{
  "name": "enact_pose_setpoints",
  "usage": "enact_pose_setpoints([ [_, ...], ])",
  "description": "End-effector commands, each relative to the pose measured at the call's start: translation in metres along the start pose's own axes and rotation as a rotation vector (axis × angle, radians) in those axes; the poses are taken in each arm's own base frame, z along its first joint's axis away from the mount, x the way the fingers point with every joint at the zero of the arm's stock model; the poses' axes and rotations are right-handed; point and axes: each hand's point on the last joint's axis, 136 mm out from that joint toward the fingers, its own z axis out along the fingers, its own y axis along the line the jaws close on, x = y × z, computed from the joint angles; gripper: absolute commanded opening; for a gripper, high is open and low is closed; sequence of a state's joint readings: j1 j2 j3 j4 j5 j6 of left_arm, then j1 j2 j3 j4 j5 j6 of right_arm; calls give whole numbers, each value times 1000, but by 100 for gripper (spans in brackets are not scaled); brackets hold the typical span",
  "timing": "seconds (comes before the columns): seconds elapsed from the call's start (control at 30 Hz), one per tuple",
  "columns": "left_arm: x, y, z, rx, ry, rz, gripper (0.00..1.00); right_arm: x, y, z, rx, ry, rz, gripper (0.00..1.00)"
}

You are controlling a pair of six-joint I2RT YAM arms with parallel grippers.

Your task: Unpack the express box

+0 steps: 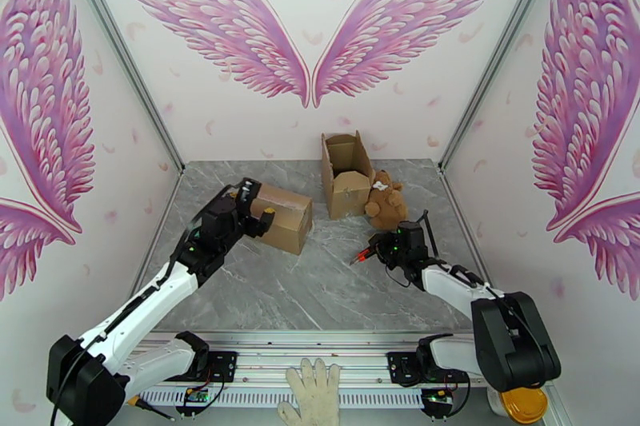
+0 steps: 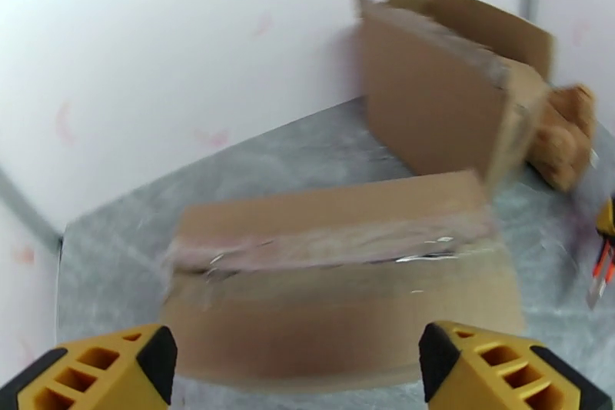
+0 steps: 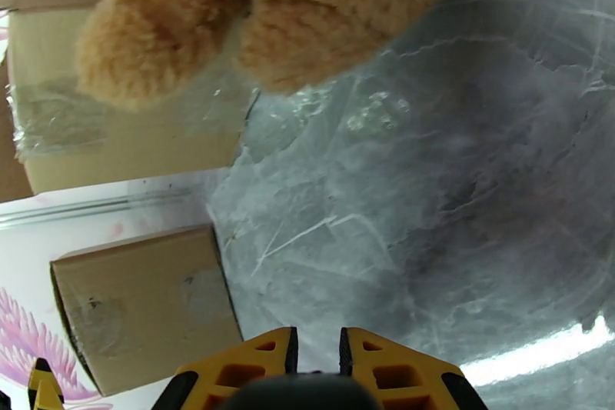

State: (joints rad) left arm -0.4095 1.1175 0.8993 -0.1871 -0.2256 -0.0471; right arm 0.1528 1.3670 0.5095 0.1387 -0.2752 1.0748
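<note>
In the top view the left arm reaches up from the lower left corner, and the left fingers (image 1: 266, 216) sit left of centre, at the left end of the express box (image 1: 285, 220); whether they touch the cardboard I cannot tell. That box lies closed and taped on the grey marbled bench (image 1: 320, 296), left of centre in the frame. In the left wrist view the two yellow fingers stand wide apart at the bottom corners, gripping nothing, with the box's long taped seam across the middle of the frame just beyond them (the picture is blurred). Further right, at upper centre of the top view, an open box (image 1: 346, 168) stands with its flaps up; a brown teddy bear (image 1: 386, 202) sits against its right side. Right of centre and lower, the right fingers (image 1: 376, 250) are closed on a slim orange tool (image 1: 362, 256) that sticks out to the lower left; the right wrist view shows these fingers nearly together at the bottom edge, the bear's legs at the top and both boxes at the left. A white glove (image 1: 312, 397) lies at the bottom centre, below the bench.
</note>
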Motion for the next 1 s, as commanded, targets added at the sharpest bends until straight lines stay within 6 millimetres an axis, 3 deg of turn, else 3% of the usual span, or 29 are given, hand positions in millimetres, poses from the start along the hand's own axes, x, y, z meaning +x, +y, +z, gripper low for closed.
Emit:
enact_pose_setpoints([
  [0.0,7,43,-1,-161,71,-415,86,-16,3,11,-23,-68,-20,2],
  [0.13,25,44,9,-149,121,-586,84,-19,-3,22,-15,-79,-3,9],
  [0.2,34,42,13,-153,157,-633,84,-21,-7,25,7,-81,-2,26],
  [0.27,42,39,17,-146,192,-676,84,-22,-9,26,28,-83,-12,34],
  [0.37,53,31,25,-117,242,-725,84,-26,-8,21,53,-96,-35,50],
  [0.57,58,18,44,-63,298,-746,84,-36,7,-5,71,-153,-118,66],
  [0.63,58,14,49,-46,322,-739,84,-42,22,-25,60,-201,-188,69],
  [0.77,63,6,61,-12,368,-730,83,-40,88,-63,-13,-274,-486,72],
  [0.83,64,3,67,1,387,-724,83,-31,123,-70,-95,-254,-612,72],
  [0.97,65,-7,79,51,440,-686,82,7,199,-65,-256,-132,-876,73],
])
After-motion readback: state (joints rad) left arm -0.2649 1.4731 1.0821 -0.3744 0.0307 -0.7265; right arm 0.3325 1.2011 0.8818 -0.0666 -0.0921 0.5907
